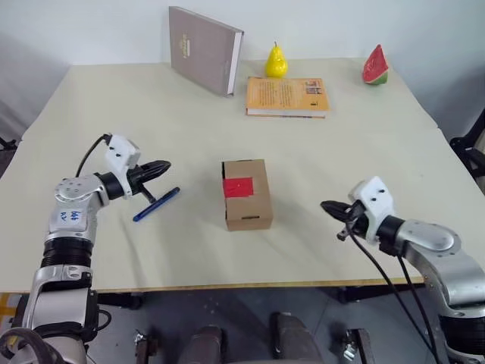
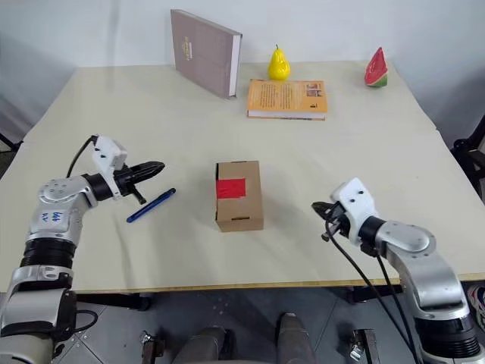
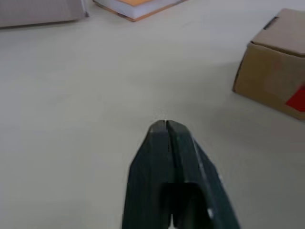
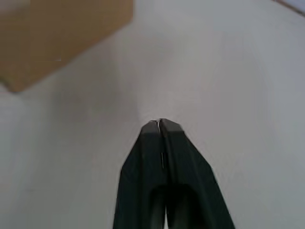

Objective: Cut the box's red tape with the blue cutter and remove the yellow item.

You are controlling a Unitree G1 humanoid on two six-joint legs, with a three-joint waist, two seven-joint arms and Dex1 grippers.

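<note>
The small brown box [image 1: 247, 194] sits closed near the table's middle, with the red tape [image 1: 237, 186] square on its top. The blue cutter [image 1: 156, 205] lies flat on the table to the box's left. My left gripper [image 1: 165, 166] hovers just above and behind the cutter, shut on nothing, pointing toward the box [image 3: 274, 62]. My right gripper [image 1: 326, 205] hangs over the table to the box's right, also shut and empty, pointing left toward it. The yellow item is in view.
At the table's far side, a grey-brown hardcover book [image 1: 203, 48] stands propped. Beside it are a yellow pear [image 1: 276, 61], an orange book [image 1: 287, 95] lying flat, and a watermelon slice [image 1: 375, 65]. Cables trail from both wrists.
</note>
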